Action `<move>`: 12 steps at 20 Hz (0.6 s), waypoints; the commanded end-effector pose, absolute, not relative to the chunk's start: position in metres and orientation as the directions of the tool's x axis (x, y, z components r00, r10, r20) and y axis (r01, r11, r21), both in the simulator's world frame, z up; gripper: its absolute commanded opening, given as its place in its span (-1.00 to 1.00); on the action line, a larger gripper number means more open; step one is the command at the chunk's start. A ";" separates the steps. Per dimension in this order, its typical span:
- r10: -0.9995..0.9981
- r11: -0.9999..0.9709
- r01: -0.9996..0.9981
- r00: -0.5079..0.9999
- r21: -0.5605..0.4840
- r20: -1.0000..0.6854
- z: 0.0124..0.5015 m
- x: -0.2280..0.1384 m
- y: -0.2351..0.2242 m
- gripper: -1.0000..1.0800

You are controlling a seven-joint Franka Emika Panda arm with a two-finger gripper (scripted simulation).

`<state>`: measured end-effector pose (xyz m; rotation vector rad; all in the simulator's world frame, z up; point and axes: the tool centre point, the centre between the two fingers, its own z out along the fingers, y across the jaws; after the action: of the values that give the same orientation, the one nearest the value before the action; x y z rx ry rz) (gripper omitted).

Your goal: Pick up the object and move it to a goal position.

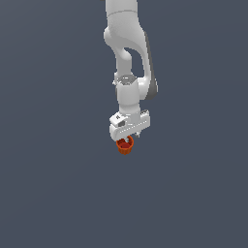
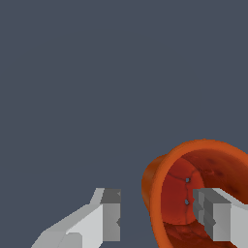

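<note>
The object, a small orange-red tapered cup (image 1: 125, 147) with a darker red inside, sits directly under the white gripper (image 1: 127, 137) in the exterior view. In the wrist view the cup (image 2: 193, 169) appears tilted, its round rim facing the camera. The gripper (image 2: 160, 220) straddles the cup's wall. One finger (image 2: 112, 218) is outside the cup and the other finger (image 2: 215, 218) is inside it. A gap shows between each finger and the wall, so the jaws are open and touch nothing. I cannot tell whether the cup rests on the surface.
A plain dark blue-grey surface (image 1: 53, 184) fills both views. The white arm (image 1: 127, 48) comes down from the top of the exterior view. No other objects or edges are in view.
</note>
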<state>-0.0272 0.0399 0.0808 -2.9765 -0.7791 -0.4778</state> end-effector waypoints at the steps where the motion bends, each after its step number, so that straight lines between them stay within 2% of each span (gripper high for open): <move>1: 0.475 -0.874 0.484 0.827 0.051 0.300 0.073 -0.025 0.041 0.23; 8: 0.475 -0.874 0.484 0.827 0.050 0.302 0.069 -0.023 0.042 0.23; 9: 0.475 -0.874 0.484 0.827 0.050 0.302 0.069 -0.023 0.042 -1.00; 12: 0.475 -0.874 0.484 0.827 0.050 0.302 0.069 -0.023 0.042 -1.00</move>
<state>-0.0234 0.0410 0.0687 -2.9760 -0.7795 -0.4792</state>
